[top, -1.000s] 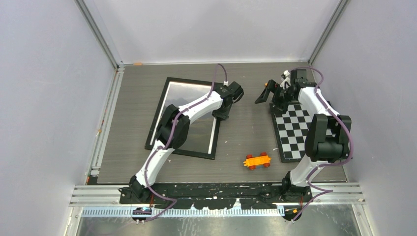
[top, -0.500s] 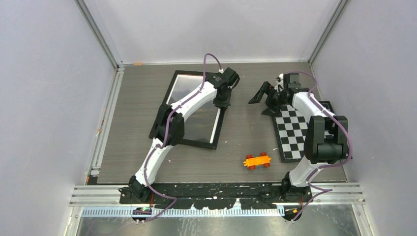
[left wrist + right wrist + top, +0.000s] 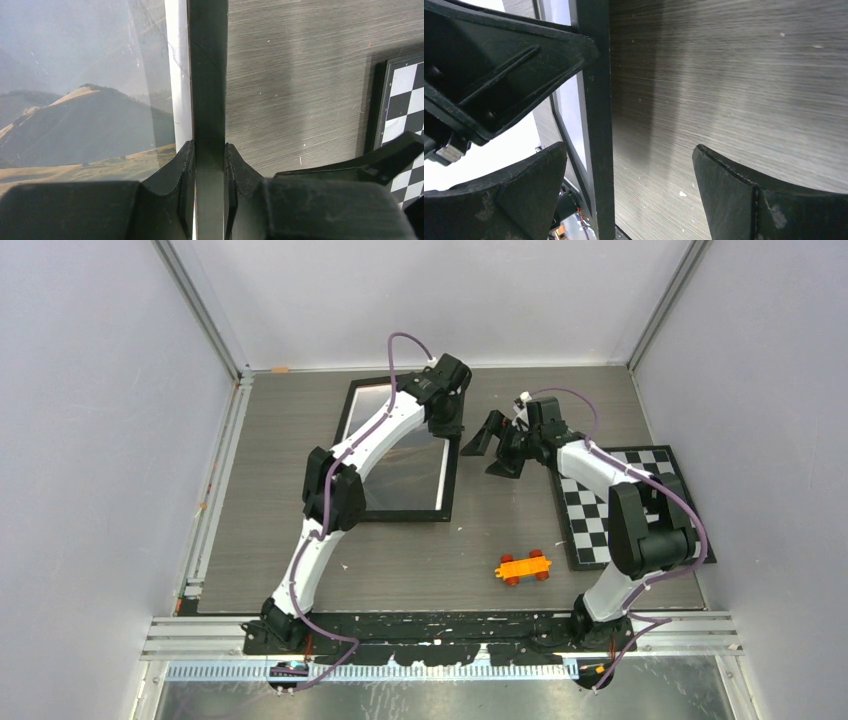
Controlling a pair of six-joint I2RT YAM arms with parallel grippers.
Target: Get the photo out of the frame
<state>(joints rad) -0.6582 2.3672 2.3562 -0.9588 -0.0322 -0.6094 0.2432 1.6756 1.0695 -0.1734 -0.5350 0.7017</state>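
The frame (image 3: 405, 515) has pivoted straighter; the right pincer (image 3: 480, 461) neared it.

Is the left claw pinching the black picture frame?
Touching. In the left wrist view the left gripper squeezes the frame, one finger pressed on each side of its black edge.

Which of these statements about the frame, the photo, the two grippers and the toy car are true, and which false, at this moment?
1. The left gripper is shut on a side bar of the frame. True.
2. The right gripper grips the frame too. False: it is open and holds nothing.
3. The photo lies loose outside the frame. False: it sits inside the frame.
4. The orange toy car stands on the checkerboard mat. False: it stands on the bare table beside the mat.
5. The frame lies photo side up. True.
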